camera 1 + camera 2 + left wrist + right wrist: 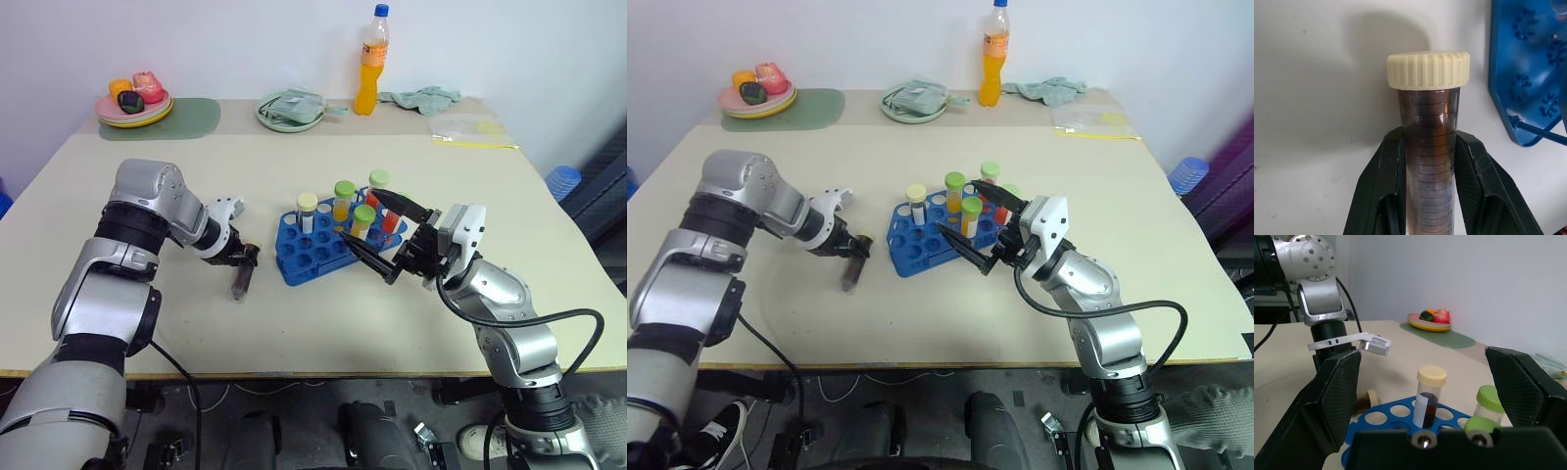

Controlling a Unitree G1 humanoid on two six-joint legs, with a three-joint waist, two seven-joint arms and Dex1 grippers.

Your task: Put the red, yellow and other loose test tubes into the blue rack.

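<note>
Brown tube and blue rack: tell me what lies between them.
Nothing: bare tabletop separates the brown tube, in the left end effector, from the blue rack, seen in the left eye view.

The rack (318,245) sits mid-table (294,323) with several capped tubes (343,201) standing in it. Left of it, a tube (240,281) is held in the left gripper (241,259). The right gripper (382,240) hangs at the rack's right side. Behind, along the far edge, stand a bottle (369,61), a plate of food (133,103) and a bowl (290,110).
</note>
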